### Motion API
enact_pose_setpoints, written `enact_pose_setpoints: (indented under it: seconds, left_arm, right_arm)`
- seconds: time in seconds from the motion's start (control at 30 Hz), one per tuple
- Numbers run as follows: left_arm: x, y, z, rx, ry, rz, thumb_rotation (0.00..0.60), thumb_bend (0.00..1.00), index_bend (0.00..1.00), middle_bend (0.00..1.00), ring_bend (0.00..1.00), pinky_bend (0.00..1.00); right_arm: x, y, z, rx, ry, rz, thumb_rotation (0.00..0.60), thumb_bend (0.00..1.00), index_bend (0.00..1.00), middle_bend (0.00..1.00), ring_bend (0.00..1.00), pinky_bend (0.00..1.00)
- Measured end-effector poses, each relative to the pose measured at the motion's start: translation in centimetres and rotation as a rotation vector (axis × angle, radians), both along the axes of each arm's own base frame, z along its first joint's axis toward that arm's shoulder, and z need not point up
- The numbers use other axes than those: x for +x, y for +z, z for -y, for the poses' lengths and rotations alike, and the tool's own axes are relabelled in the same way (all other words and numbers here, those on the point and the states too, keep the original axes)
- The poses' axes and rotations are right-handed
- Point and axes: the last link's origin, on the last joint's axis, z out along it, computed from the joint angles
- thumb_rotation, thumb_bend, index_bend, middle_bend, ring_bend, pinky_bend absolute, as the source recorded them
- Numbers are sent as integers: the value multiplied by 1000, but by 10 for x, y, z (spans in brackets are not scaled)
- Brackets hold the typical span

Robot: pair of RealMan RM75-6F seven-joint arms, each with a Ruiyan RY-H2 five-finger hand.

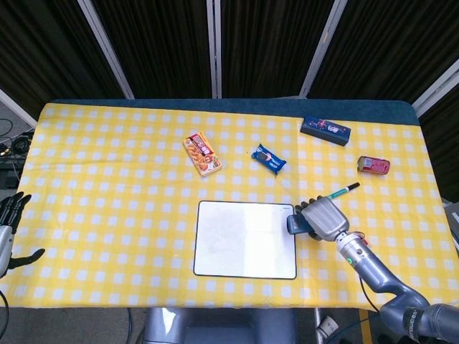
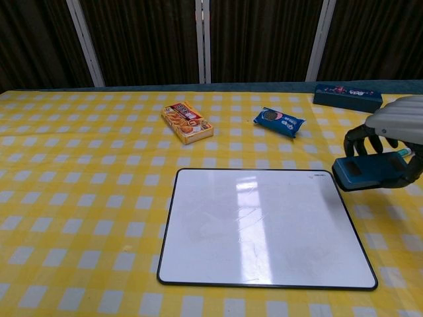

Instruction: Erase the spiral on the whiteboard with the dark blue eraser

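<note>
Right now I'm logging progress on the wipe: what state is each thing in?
whiteboard: flat on the table, no spiral visible
dark blue eraser: held off the board's right edge
right hand: holds the eraser
left hand: empty at the table's left edge, fingers apart
marker: capped, lying flat
</note>
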Motion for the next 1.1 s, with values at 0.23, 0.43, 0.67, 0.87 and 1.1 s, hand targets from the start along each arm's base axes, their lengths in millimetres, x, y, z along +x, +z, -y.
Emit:
enact_pose_setpoints:
  seconds: [0.23,0.43,0.67,0.87,1.1]
  left_arm:
    - [1,-2,0,-7,-4,-1,600,0,0,0,0,0]
    - [2,-3,0,-10,-3,-2,600,0,0,0,0,0]
    - [2,-3,0,-10,-6,5,600,0,0,0,0,0]
    - [5,-4,2,-11,-40,7,600,0,0,0,0,0]
    - [4,-8,8,-21,-68,12,600,0,0,0,0,0]
  right_arm:
    - [-40,5,18,-69,-109,-34,600,188,201,149,190,131]
    - [-58,0,20,-83,-167,-55,600,0,0,0,0,0]
    - [-54,6,7,-84,-206,-20,600,0,0,0,0,0]
    - [-46,38,-20,-164,-187,109,600,0,0,0,0,0]
    - [-52,87,-75,-344,-140,284,600,0,0,0,0,0]
